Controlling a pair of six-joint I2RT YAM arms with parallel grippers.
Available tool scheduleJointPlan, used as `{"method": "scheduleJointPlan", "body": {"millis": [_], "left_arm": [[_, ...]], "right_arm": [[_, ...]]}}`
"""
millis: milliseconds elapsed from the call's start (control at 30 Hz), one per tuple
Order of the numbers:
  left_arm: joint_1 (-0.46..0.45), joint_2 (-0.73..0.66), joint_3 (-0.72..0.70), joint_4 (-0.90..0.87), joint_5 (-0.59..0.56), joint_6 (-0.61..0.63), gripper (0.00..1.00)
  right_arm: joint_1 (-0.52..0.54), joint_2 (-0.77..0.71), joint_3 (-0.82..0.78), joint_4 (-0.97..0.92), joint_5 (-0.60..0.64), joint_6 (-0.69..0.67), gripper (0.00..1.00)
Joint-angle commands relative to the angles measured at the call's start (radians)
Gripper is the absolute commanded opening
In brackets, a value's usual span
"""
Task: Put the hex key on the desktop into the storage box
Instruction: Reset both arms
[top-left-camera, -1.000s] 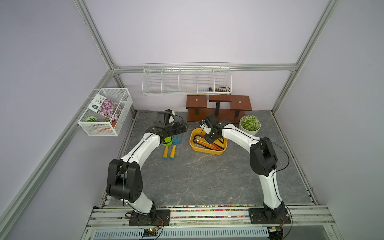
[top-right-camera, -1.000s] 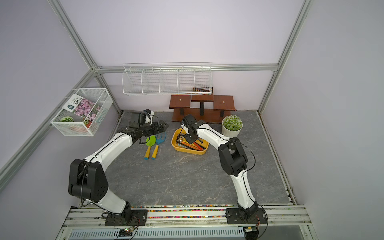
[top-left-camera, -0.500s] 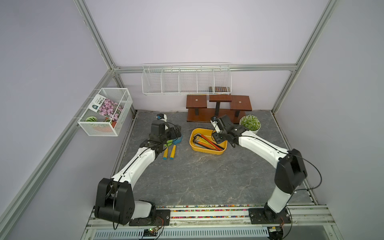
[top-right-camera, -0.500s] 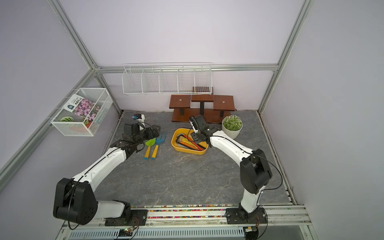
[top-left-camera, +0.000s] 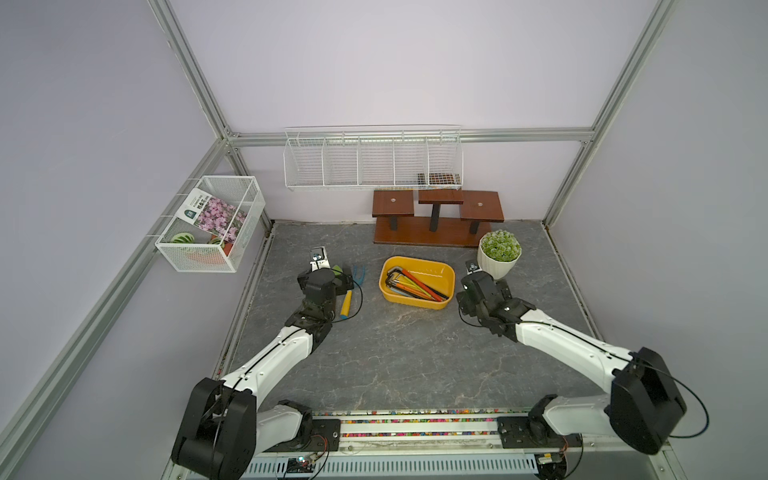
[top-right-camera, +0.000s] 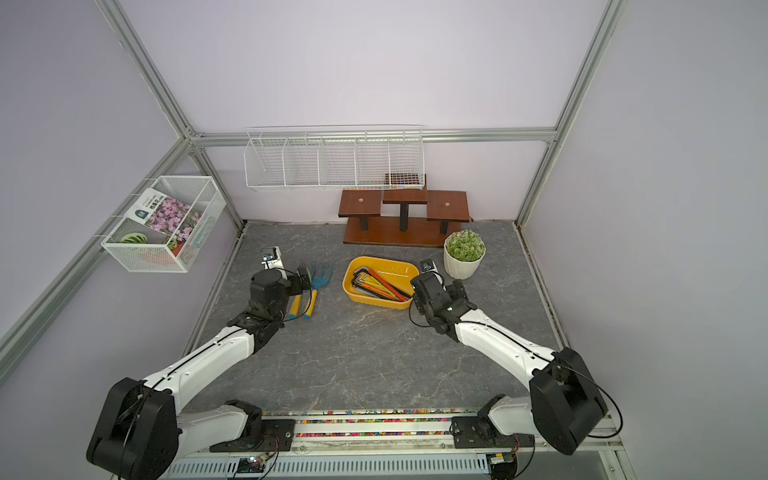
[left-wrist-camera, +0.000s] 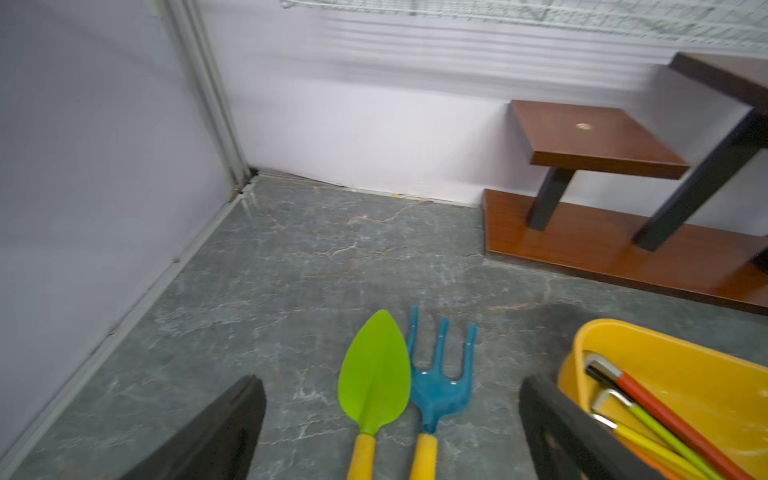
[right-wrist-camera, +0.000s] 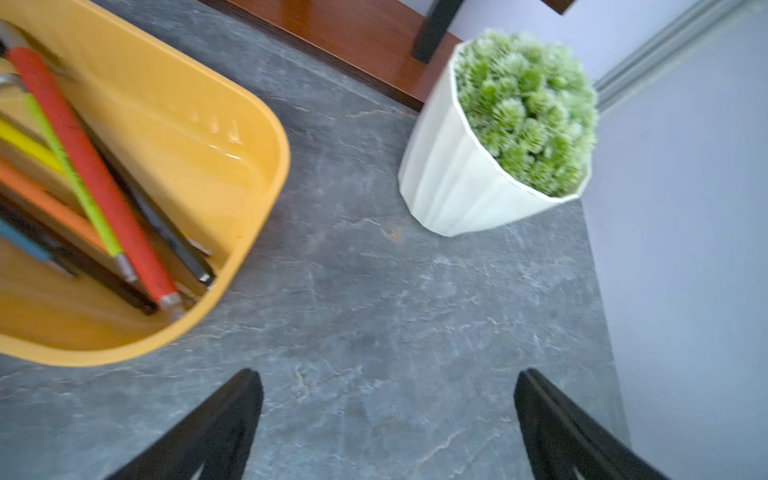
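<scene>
My right fingers (right-wrist-camera: 216, 428) are spread wide with nothing between them. They hover over bare surface (top-left-camera: 395, 353) just beside the right end of the storage box (top-left-camera: 409, 303), not touching it. My left fingers (left-wrist-camera: 216, 432) are also wide and empty. The green trowel (left-wrist-camera: 374, 374) and blue fork (left-wrist-camera: 440, 382) lie on the surface between them, and I see no contact.

The hex keys (top-left-camera: 415, 284) lie inside the storage box, a bundle with red, green, yellow and orange sleeves and ends near the right end wall.

Edges: the potted plant (top-left-camera: 498, 253) is just ahead of my right fingers, the side wall is close on the right, and the wooden stand (top-left-camera: 436, 216) sits behind the box. Open room: a broad stretch of surface runs from the box toward the base rail.

Versus a second ago, my right arm reached over the box and is now pulled back to its right side. My left arm is also drawn back along the tools.
</scene>
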Motion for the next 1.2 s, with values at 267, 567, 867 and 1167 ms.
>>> {"method": "scheduleJointPlan", "body": {"millis": [267, 567, 867, 1167], "left_arm": [[0.072, 0.110, -0.128, 0.205, -0.231, 0.048, 1.00], [0.208, 0.122, -0.200, 0.344, -0.041, -0.018, 1.00], [0.239, 0.187, -0.161, 0.377, 0.038, 0.079, 1.00], [0.305, 0.278, -0.187, 0.534, 0.165, 0.103, 1.00]], "right_arm": [[-0.102, -0.077, -0.227, 0.306, 0.229, -0.054, 0.99], [-0.302, -0.123, -0.378, 0.568, 0.151, 0.002, 0.99], [-0.399, -0.080, -0.438, 0.775, 0.099, 0.024, 0.99], [-0.401, 0.103, -0.350, 0.892, -0.005, -0.073, 0.99]]}}
